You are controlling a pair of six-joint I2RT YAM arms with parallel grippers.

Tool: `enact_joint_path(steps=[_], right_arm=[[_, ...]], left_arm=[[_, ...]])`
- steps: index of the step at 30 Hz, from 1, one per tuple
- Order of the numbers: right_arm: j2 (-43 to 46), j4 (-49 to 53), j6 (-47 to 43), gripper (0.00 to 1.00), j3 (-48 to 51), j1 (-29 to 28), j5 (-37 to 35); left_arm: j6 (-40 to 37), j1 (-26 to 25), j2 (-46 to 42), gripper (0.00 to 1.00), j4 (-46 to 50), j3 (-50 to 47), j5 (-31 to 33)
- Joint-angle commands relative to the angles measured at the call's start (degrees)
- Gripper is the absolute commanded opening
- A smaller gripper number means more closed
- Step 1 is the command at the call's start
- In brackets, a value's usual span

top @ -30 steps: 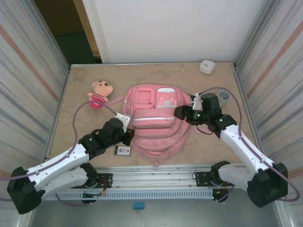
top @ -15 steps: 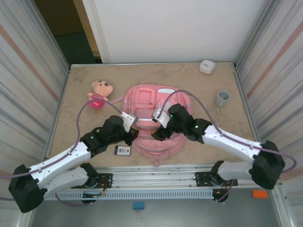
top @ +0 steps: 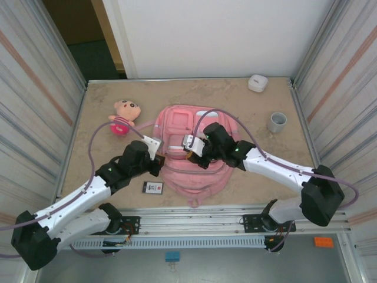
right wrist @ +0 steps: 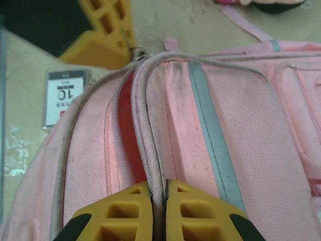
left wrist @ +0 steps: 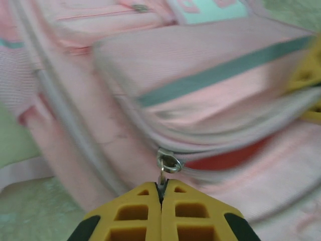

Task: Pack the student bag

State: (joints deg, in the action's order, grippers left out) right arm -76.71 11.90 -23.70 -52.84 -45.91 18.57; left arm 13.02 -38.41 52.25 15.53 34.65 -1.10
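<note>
The pink student bag [top: 194, 180] lies flat in the middle of the table, front pockets up. The zip of a front pocket is partly open, with red lining [right wrist: 128, 135] showing in the gap. My left gripper [top: 158, 163] is at the bag's left side, shut on the metal zipper pull [left wrist: 162, 176] just under the slider ring [left wrist: 169, 163]. My right gripper [top: 192, 148] is over the bag's middle, shut on the grey zipper edge [right wrist: 153, 150] of the opening's upper flap. The left gripper's yellow fingers [right wrist: 108, 35] show at the far end of that zip.
A small card marked 10 [top: 152, 187] lies beside the bag's lower left. A plush doll [top: 122, 116] sits at the back left, a grey cup [top: 276, 122] at the right, a white case [top: 257, 82] at the back right. Ribbed walls close both sides.
My right arm swung from the bag's right side to its middle and its gripper closed on the zipper edge. The left gripper stayed shut on the pull, barely moving.
</note>
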Motion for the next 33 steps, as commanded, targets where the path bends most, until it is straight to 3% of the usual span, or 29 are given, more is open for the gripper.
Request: enact_joint_path(steps=[1,7,9,14,19,20,23,26,29,33], right_arm=[[4.5,6.82,-2.94,0.0,-1.48,3.64,8.77],[4.85,7.01,-3.0,0.0,-1.28,7.01,12.95],[4.17,4.66,0.15,0.0,-1.52,7.1,9.86],[3.07,-0.29,4.22,0.0,-0.98,8.48,3.88],[1.83,-3.37,6.26,0.0,-0.71,12.26,0.12],[1.36,-2.35,5.45,0.03,-1.45,12.38,-0.57],[1.67,1.67,2.82,0.32,-3.55,10.99,-0.04],[4.51,2.07,0.68,0.48,-2.57,6.82,-1.22],[7.31,1.88,0.41,0.57,-1.11,1.69,-3.46],[9.39,0.48,2.57,0.6,0.89,-3.94,-5.15]], left_arm=[[-1.52,6.62,0.91,0.0,-0.31,1.02,1.69],[-4.58,11.61,9.04,0.02,-6.32,3.46,-1.85],[-3.22,11.74,11.82,0.11,-5.03,5.9,-3.18],[-0.69,11.77,9.43,0.5,4.76,10.61,-7.45],[9.98,11.67,1.79,0.65,16.53,11.6,-6.25],[13.21,11.7,0.2,0.67,17.46,10.65,-6.81],[21.81,11.75,-3.34,0.68,21.43,8.6,-7.22],[33.38,11.72,-5.86,0.67,26.5,6.36,-7.11],[41.65,11.67,-7.43,0.67,28.48,1.88,-10.2],[47.9,11.61,-10.28,0.66,27.02,-4.77,-12.06]])
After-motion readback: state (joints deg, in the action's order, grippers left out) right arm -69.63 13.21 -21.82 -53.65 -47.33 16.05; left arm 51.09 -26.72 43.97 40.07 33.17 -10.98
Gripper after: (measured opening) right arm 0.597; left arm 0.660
